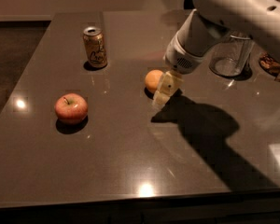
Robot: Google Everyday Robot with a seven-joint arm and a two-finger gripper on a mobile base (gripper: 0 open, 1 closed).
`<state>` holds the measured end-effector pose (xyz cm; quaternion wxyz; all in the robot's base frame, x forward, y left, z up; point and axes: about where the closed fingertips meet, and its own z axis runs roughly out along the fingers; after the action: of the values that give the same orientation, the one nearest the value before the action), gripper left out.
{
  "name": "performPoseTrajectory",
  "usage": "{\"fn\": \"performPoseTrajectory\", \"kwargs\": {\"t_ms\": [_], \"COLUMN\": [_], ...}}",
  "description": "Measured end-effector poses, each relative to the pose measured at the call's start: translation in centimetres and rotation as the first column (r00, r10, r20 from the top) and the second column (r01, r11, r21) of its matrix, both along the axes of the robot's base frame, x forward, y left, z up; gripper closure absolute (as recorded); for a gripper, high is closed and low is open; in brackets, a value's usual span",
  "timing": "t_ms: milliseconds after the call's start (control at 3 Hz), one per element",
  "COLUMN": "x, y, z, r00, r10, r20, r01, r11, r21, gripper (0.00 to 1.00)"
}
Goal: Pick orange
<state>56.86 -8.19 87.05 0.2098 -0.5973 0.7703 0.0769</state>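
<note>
The orange (pixel 152 80) is a small round yellow-orange fruit sitting on the dark table (pixel 130 162), near the middle. My gripper (pixel 166 90) hangs from the white arm (pixel 224 13), which reaches in from the upper right. Its pale tip is right against the orange's right side and covers part of it, low over the table. The orange rests on the table.
A red-pink apple (pixel 71 108) sits at the left. A drink can (pixel 95 47) stands behind it, at the back left. A clear glass jar (pixel 231 55) stands at the right, behind the arm. A brown item (pixel 269 63) lies at the far right edge.
</note>
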Motion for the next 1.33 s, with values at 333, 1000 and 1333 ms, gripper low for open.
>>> {"fn": "performPoseTrajectory", "kwargs": {"t_ms": [333,1000,1333], "x": [1.7,3.0,2.7], "y": [0.4,0.0,0.5], "z": [-1.2,-1.4,0.6], "r00": [0.9999,0.9991,0.9998], "r10": [-0.01,-0.031,-0.017], "r20": [-0.01,-0.03,-0.01], "r01": [0.01,0.032,0.017], "r11": [1.0,0.999,0.998], "r21": [0.007,0.019,0.053], "gripper": [0.0,0.39,0.64]}}
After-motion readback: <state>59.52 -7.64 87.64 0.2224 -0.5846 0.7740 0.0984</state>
